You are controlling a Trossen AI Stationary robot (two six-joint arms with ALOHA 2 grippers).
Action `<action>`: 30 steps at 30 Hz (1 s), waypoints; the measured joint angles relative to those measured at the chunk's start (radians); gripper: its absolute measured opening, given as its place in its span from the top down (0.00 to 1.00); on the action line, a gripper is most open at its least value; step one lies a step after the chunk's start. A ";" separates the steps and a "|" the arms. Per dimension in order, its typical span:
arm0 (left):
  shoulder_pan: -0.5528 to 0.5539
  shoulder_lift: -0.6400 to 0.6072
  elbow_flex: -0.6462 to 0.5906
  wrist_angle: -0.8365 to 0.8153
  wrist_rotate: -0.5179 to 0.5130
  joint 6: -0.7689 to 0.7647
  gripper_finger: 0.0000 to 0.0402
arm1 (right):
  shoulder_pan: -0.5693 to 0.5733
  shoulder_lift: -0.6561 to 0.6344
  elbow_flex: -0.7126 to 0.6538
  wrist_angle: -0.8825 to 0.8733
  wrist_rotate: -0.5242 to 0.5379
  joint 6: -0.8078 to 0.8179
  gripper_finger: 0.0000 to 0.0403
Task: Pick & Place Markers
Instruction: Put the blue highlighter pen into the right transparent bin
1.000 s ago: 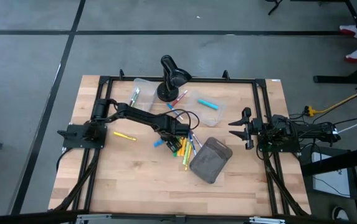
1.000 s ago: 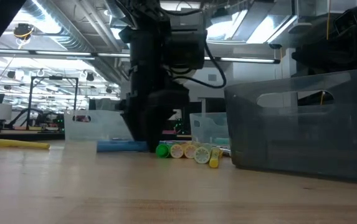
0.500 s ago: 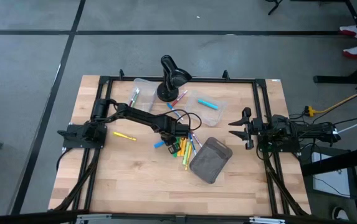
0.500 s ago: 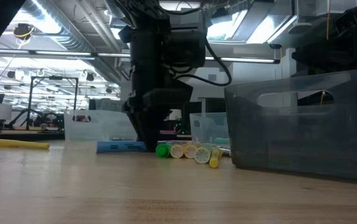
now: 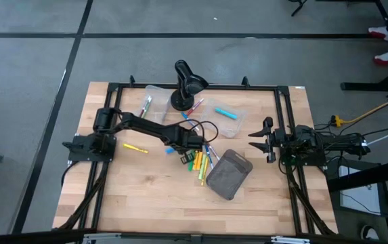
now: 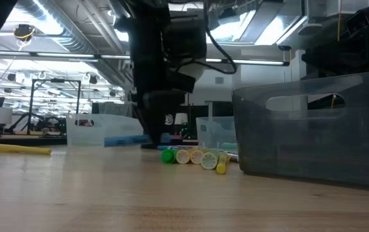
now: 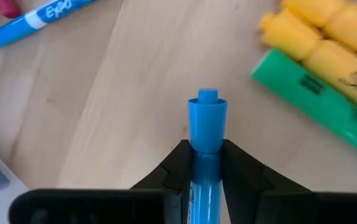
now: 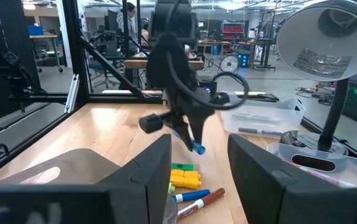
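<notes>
My left gripper (image 5: 182,146) hangs over the middle of the table, shut on a blue marker (image 6: 125,140) that is clear of the wood. Beside it lies a heap of markers (image 5: 200,161) in green, yellow, orange and blue, their ends facing the low view (image 6: 194,156). A single yellow marker (image 5: 135,147) lies apart toward the left. My right gripper (image 5: 258,140) waits at the right edge, level and open, its fingers (image 8: 147,168) empty. My left gripper pinches the blue marker's barrel (image 7: 205,163) between its two fingers, which come steeply from above and lie across it. One end (image 7: 207,115) sticks out past the fingers. The marker is lifted clear of the table, close to level with a slight tilt.
A black desk lamp (image 5: 187,85) stands at the far edge between two clear bins (image 5: 154,97) (image 5: 226,116), each holding a marker. A grey see-through bin stands to the right of the heap. A loose blue marker (image 7: 35,22) lies near the held one.
My left gripper has taken hold of the blue marker, which lay flat on the table, and has risen with it while rolling a little. The marker now hangs just above the wood, slightly tilted. The heap has stayed where it was.
</notes>
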 joint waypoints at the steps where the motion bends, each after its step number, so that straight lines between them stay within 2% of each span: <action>1: -0.001 -0.007 0.000 0.003 0.001 0.006 0.86 | 0.000 0.000 0.000 0.000 0.000 0.000 0.61; 10: -0.021 -0.099 0.002 0.009 -0.020 0.033 0.86 | 0.000 0.000 0.000 0.000 0.000 0.000 0.61; 21: -0.080 -0.311 0.005 0.085 -0.139 0.098 0.86 | 0.000 0.000 0.000 0.000 0.000 0.000 0.61; 25: -0.099 -0.360 -0.011 0.195 -0.136 0.187 0.86 | 0.000 0.000 0.000 0.000 0.000 0.000 0.61; 30: -0.108 -0.428 -0.127 0.464 -0.097 0.288 0.86 | 0.000 0.000 0.000 0.000 0.000 0.000 0.61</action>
